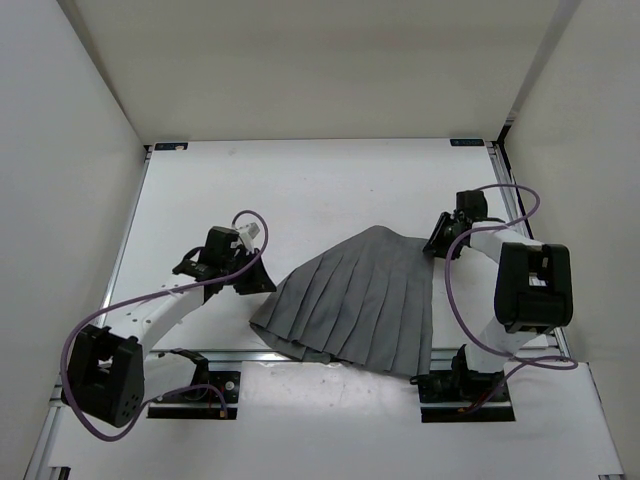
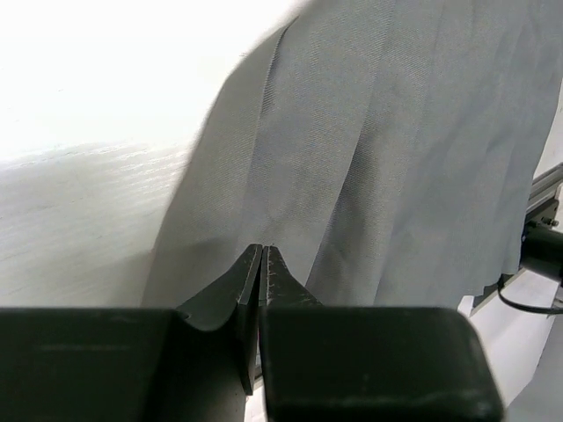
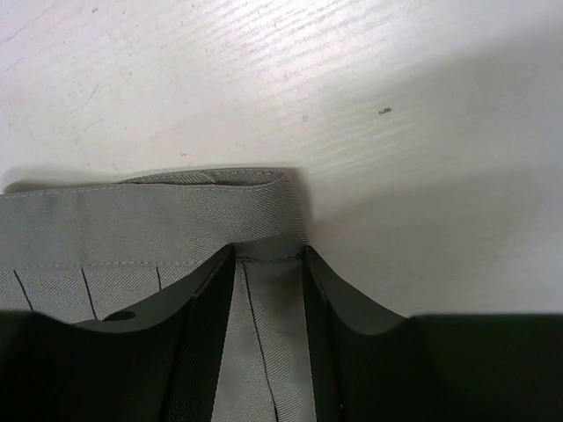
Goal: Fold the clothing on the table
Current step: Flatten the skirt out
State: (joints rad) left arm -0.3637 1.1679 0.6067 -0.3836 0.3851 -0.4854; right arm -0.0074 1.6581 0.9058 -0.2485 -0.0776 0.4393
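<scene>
The clothing point(image 1: 360, 300) lies flat on the counter point(image 1: 300, 190), right of centre. Its waistband point(image 3: 176, 207) is at the far side and its pleats fan toward the near rail point(image 1: 220, 352), where the hem seems to lap over the edge.

My right hand point(image 3: 268, 255) is on the waistband's right end. Its jaws stand part open astride that corner, with a strip of grey cloth between them, and they are not clamped on it yet. From this hand the whole skirt runs away to the left and back toward the bases, so I judge that any fold led from here has to sweep leftward across the pleats.

My left hand point(image 2: 262, 253) is at the opposite side, by the skirt's left edge near the hem corner. Its fingers are pressed together almost tip to tip, with no fold of fabric pinched between them (whether they rest on the cloth or are held just above it, I cannot tell from the wrist view).

So each arm has its own corner, and the right one is nearer the waistband. The purple cable point(image 1: 450, 290) loops just beside the skirt's right edge and could drag on the cloth. The hem lying by the right arm's base point(image 1: 465, 385) may also snag there when the cloth is lifted.
</scene>
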